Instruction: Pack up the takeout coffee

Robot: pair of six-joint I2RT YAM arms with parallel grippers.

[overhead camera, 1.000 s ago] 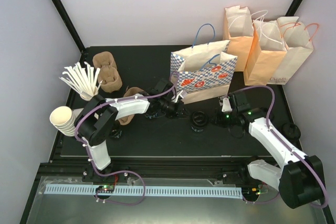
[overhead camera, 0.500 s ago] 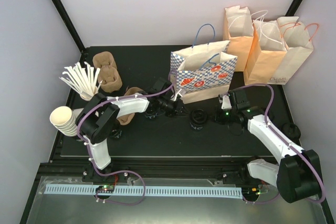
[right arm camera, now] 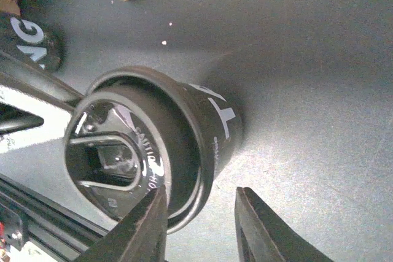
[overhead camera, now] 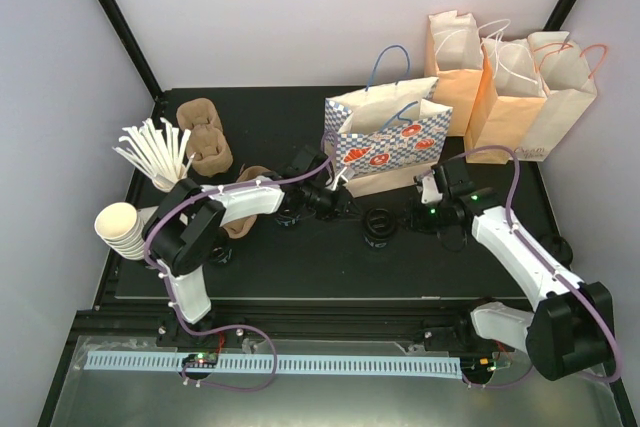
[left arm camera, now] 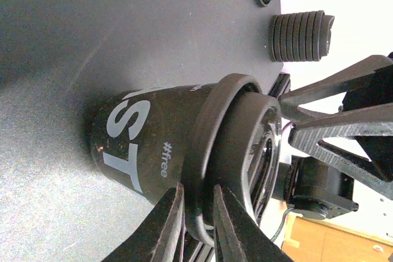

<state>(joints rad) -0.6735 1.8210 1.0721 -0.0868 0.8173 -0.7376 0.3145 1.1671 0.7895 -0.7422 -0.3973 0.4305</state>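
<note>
The takeout coffee [overhead camera: 380, 224] is a small black cup with white lettering and a round black lid, standing on the dark mat in front of the patterned bag. My left gripper [overhead camera: 345, 205] reaches it from the left. In the left wrist view the cup [left arm camera: 153, 145] fills the frame and my left gripper [left arm camera: 198, 189] is slightly open at the lid's rim, a finger on each side. My right gripper [overhead camera: 412, 219] sits at the cup's right. In the right wrist view it [right arm camera: 201, 192] stands open by the cup [right arm camera: 184, 127], one finger over the lid's edge, the other over bare mat.
A blue-patterned paper bag [overhead camera: 388, 142] stands just behind the cup, with tan paper bags [overhead camera: 500, 87] at the back right. Pulp carriers [overhead camera: 205, 137], white stirrers [overhead camera: 155, 152] and stacked cream cups [overhead camera: 120, 227] lie left. A lid stack [left arm camera: 301, 35] and another black cup [right arm camera: 31, 44] are near.
The right gripper's jaws have spread apart beside the lid, and its arm has shifted slightly toward the back. The left gripper stays at the rim. The cup has not moved.
</note>
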